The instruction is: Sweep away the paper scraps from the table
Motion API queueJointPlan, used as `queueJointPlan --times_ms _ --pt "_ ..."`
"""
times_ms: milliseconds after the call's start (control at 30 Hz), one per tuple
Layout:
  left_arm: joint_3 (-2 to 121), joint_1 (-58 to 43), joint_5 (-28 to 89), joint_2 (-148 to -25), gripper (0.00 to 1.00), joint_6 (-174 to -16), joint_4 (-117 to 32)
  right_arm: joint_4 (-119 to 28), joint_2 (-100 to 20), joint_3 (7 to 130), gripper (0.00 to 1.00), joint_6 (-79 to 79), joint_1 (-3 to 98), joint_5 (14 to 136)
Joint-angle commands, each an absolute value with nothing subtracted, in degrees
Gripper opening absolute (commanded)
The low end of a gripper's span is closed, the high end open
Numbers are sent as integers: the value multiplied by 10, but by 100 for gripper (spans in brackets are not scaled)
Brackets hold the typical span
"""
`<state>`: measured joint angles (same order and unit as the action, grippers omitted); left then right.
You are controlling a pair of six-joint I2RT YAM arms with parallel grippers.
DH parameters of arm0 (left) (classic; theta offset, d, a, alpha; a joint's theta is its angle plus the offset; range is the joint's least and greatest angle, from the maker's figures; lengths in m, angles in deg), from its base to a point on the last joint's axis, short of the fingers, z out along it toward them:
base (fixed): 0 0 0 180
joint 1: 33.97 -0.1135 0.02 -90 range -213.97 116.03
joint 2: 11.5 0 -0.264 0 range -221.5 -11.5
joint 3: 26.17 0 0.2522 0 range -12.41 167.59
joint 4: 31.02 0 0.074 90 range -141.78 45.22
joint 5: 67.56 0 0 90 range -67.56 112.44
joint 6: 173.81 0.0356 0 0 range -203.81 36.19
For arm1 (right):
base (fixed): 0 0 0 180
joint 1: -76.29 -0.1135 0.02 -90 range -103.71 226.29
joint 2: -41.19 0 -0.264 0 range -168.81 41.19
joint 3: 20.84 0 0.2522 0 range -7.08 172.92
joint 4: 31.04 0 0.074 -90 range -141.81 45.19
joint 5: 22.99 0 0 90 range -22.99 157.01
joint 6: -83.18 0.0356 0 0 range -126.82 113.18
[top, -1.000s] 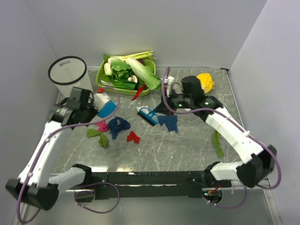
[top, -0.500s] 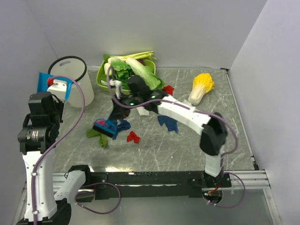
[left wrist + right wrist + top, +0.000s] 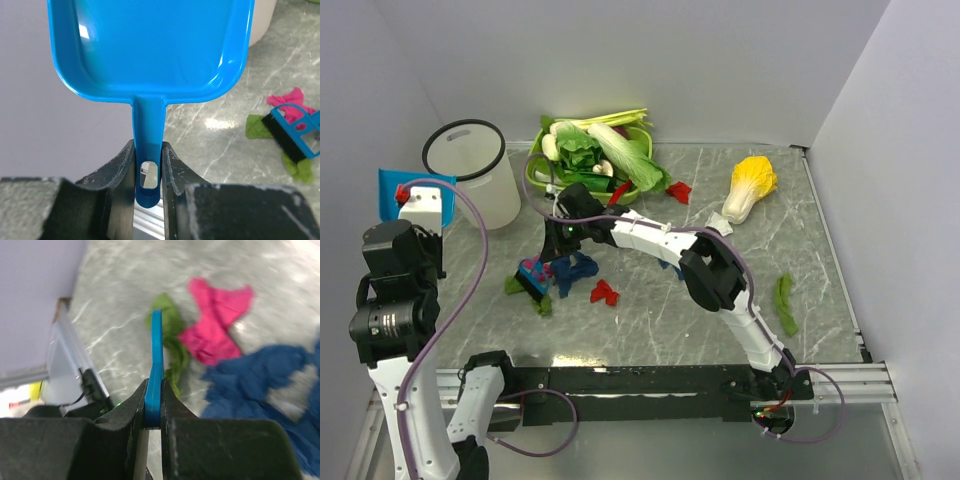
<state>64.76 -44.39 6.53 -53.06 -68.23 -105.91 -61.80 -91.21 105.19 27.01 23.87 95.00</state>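
Paper scraps (image 3: 215,335) on table (image 3: 650,320) just beyond right gripper (image 3: 154,410) clenched on brush (image 3: 157,355); sweeping apparently midway, next likely needing left gripper (image 3: 148,165), grasping dustpan (image 3: 150,45) handle aloft, lowered beside them.

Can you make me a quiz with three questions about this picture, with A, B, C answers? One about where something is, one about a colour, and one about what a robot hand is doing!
1. Where is the white bucket?
A) at the back left of the table
B) at the front right
C) in the middle

2. What colour is the dustpan?
A) red
B) yellow
C) blue

3. What is the left gripper doing?
A) hanging wide open
B) pinching the dustpan's handle
C) lying flat on the table

Answers:
1 A: it stands in the far left corner by the wall.
2 C: the wrist view shows it bright blue.
3 B: both fingers press on the handle.
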Motion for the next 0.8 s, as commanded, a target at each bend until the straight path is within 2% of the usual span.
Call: queueJointPlan --times_ms 0,67,267,500,767 --pt "661 -449 85 -516 1 -666 -1068 -647 -897 1061 0 315 251 876" --pt "659 -448 100 -517 1 -658 -1069 -669 -886 1025 0 306 257 835" --pt "649 -449 174 -528 1 -640 -1051 -684 -788 868 0 263 293 822" --pt "608 -448 311 -533 1 -553 -1049 -691 -610 662 0 185 331 784" --pt "556 -449 467 -548 1 -423 -1122 -720 -472 524 0 39 453 761"
